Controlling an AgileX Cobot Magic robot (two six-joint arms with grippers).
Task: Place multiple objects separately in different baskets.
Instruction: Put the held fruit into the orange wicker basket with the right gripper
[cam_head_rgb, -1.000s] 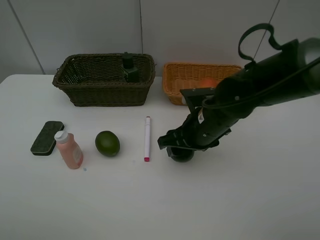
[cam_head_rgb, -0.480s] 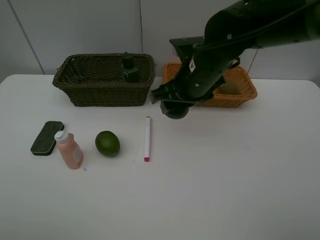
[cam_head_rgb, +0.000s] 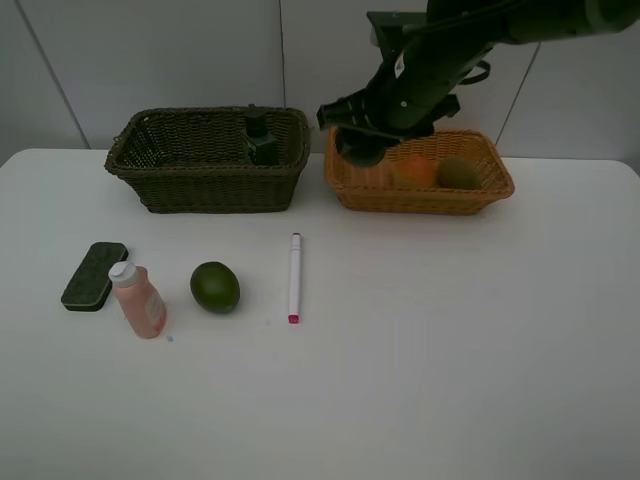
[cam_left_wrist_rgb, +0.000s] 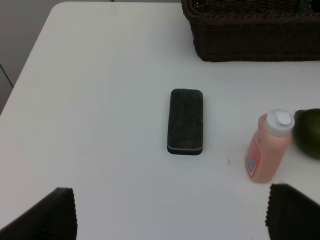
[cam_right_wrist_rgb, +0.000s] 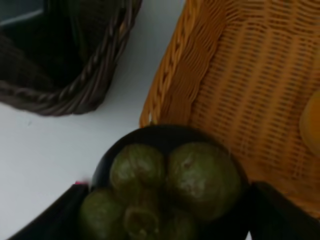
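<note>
My right gripper (cam_head_rgb: 361, 143) is shut on the dark mangosteen (cam_head_rgb: 362, 152) and holds it over the left end of the light tan basket (cam_head_rgb: 420, 198). The right wrist view shows the mangosteen (cam_right_wrist_rgb: 170, 187) with its green cap between the fingers, over the basket's rim (cam_right_wrist_rgb: 170, 85). A peach (cam_head_rgb: 412, 172) and a kiwi (cam_head_rgb: 457, 172) lie in that basket. The dark basket (cam_head_rgb: 210, 188) holds a pump bottle (cam_head_rgb: 261, 135). On the table lie an eraser (cam_head_rgb: 94, 275), a pink bottle (cam_head_rgb: 138, 300), a green fruit (cam_head_rgb: 215, 287) and a marker (cam_head_rgb: 295, 277). My left gripper (cam_left_wrist_rgb: 172, 220) hangs open in front of the eraser (cam_left_wrist_rgb: 186, 121).
The two baskets stand side by side at the back of the white table, with a narrow gap between them. In the left wrist view the pink bottle (cam_left_wrist_rgb: 268, 146) stands just beside the green fruit (cam_left_wrist_rgb: 310, 132), and the table's left edge is close by.
My right gripper has lifted the mangosteen off the table near the marker and carried it up and back to the tan basket's left end. The other items have not moved.
</note>
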